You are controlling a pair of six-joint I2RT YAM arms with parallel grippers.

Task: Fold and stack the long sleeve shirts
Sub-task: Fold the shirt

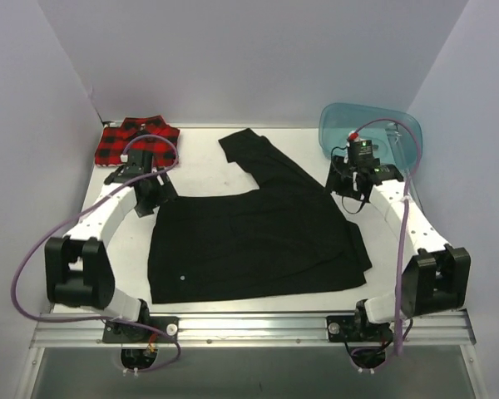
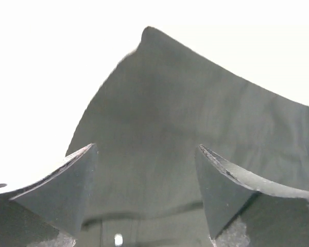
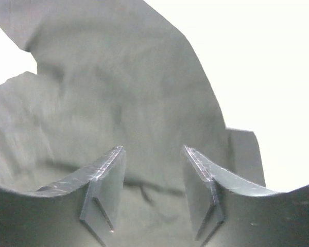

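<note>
At centre, black shirt (image 1: 258,241) spread out, left end effector (image 2: 147,149) wide open, right end effector (image 3: 153,149) seemingly parted, empty

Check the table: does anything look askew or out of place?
Yes. The black shirt is only partly folded: one sleeve juts diagonally toward the far edge. The teal tub at the far right sits upright.
</note>
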